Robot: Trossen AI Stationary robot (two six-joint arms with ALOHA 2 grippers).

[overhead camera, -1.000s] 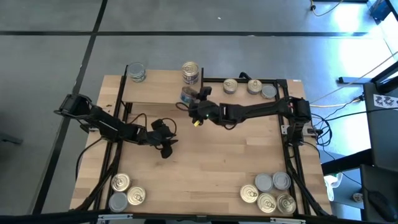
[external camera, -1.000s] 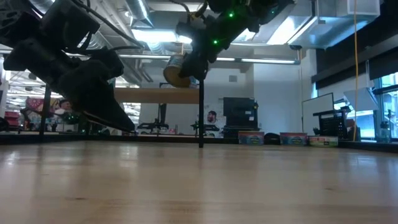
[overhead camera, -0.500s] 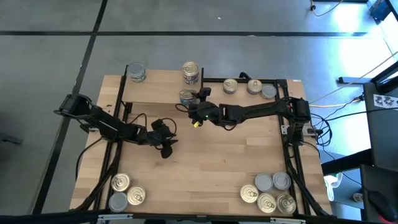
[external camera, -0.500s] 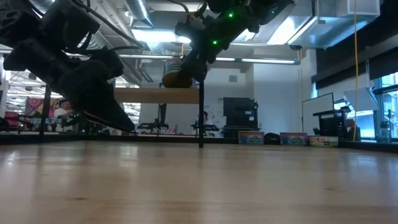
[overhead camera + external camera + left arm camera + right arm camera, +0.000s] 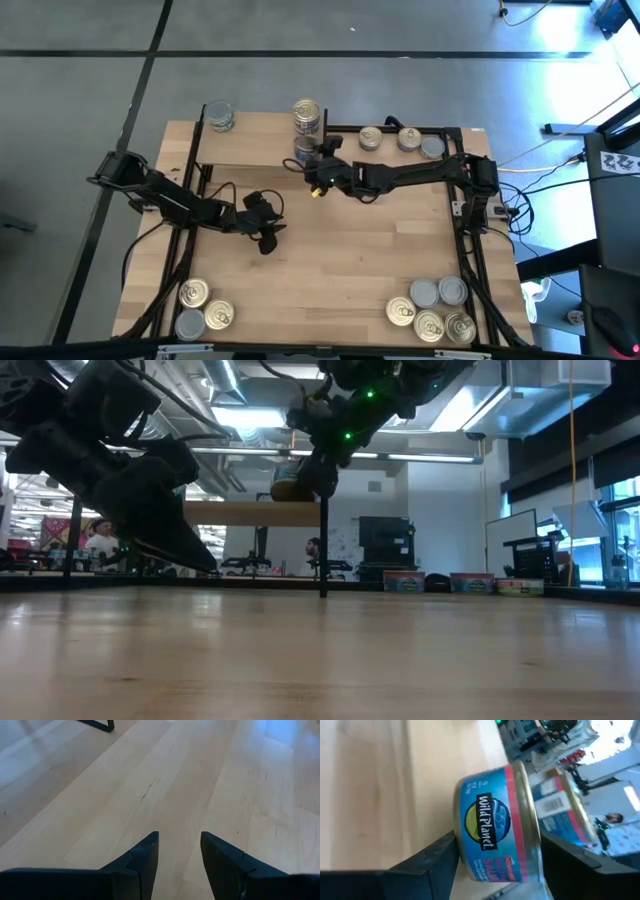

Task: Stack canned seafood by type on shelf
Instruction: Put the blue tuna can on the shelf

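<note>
At the shelf's (image 5: 250, 140) right end, your right gripper (image 5: 312, 160) grasps a blue tin (image 5: 497, 825) between its fingers, just in front of the stack (image 5: 307, 115) standing there. Settle it flat and square before letting go, so nothing topples. The left gripper (image 5: 268, 238) waits over the table, fingers parted and empty. The shelf also holds a stack of tins at its left end; the remaining tins sit in table-corner clusters.

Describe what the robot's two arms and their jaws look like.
Both are dark, jointed arms. The left gripper ends in two matte black, wedge-shaped jaws with stepped inner faces. The right gripper has similar black jaws, plus small glowing green lights and a yellow spot near its wrist. Black cables trail along both arms.
</note>
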